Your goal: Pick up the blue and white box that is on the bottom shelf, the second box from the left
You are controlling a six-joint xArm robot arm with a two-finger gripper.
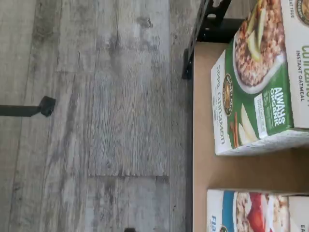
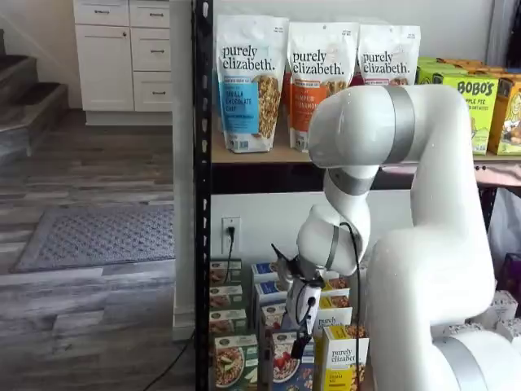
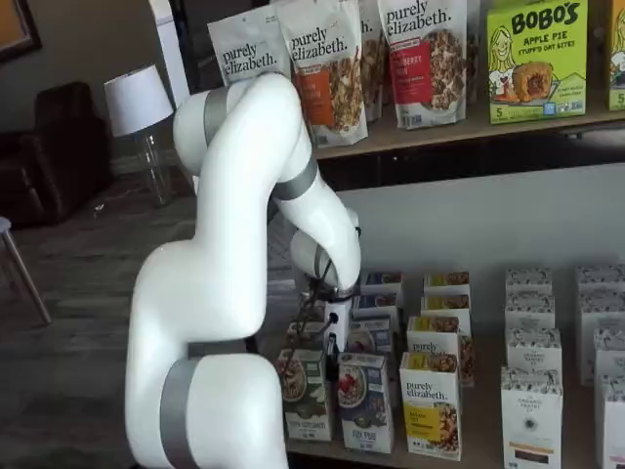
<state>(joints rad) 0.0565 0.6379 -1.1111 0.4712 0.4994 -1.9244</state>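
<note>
Wrist view: the green-fronted box (image 1: pixel 258 77) and the blue and white box (image 1: pixel 251 211) stand side by side, apart, on the tan board of the bottom shelf (image 1: pixel 227 171), near its edge above grey plank flooring (image 1: pixel 106 116)

Shelf views: the gripper (image 2: pixel 301 326) hangs above the front row; its fingers are open. The blue and white box (image 3: pixel 365 401) stands untouched between the green-fronted box (image 3: pixel 302 393) and a yellow box (image 3: pixel 431 405)

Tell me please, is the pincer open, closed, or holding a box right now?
Pincer: open; its black fingers show side-on above the blue and white box, with no box gripped.
</note>
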